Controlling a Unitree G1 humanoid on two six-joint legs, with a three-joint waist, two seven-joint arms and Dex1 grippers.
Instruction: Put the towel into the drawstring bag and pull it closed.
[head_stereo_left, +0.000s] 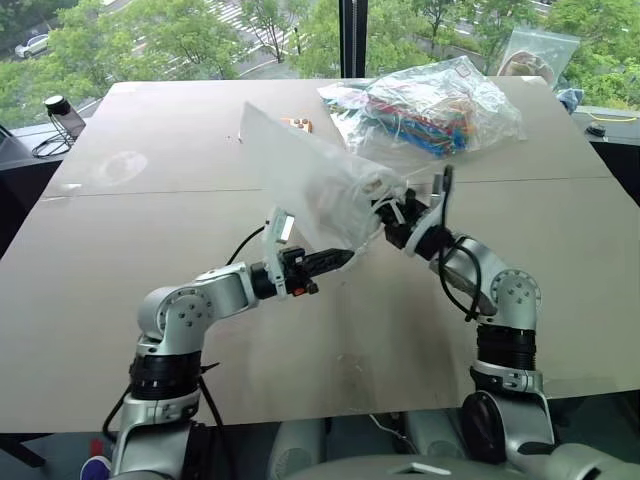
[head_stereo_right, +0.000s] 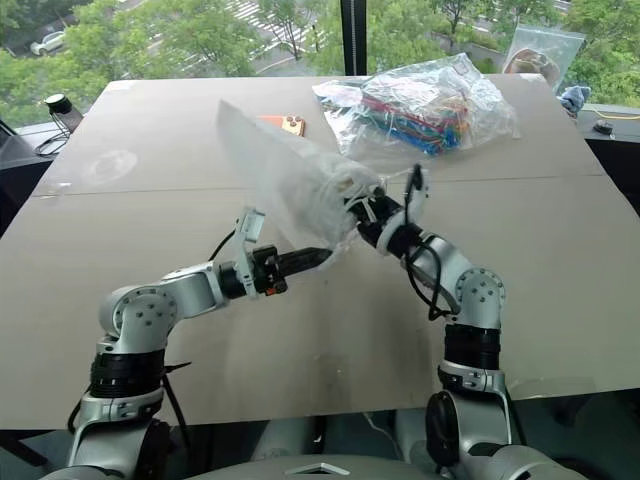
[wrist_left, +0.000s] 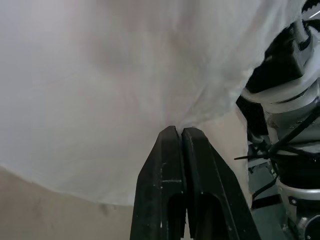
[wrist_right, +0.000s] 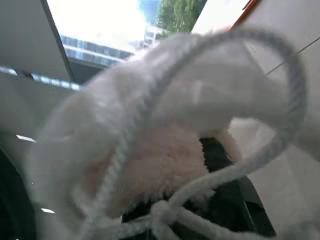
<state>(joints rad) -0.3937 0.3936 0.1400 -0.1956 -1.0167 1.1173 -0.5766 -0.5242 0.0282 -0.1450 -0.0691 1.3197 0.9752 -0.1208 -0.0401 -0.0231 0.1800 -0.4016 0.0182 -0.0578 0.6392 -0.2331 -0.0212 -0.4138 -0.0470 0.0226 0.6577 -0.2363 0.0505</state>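
The drawstring bag (head_stereo_left: 300, 170) is a thin white pouch held up off the table between my two arms, its closed end pointing up and away to the left. My left gripper (head_stereo_left: 345, 258) is shut on the bag's lower fabric edge (wrist_left: 125, 75), fingers (wrist_left: 165, 165) pressed together. My right gripper (head_stereo_left: 388, 213) is at the bag's gathered neck. The towel (wrist_right: 160, 165), cream and fluffy, lies against its dark fingers (wrist_right: 225, 155), inside the bag's mouth, with white cords (wrist_right: 290, 75) looping around it. The towel (head_stereo_left: 372, 188) shows faintly through the fabric.
A clear plastic bag of colourful items (head_stereo_left: 430, 105) lies at the back right of the table (head_stereo_left: 150, 300). A small orange object (head_stereo_left: 297, 124) sits behind the pouch. Another plastic bag (head_stereo_left: 535, 50) and a black device (head_stereo_left: 62, 115) sit beyond the table's far corners.
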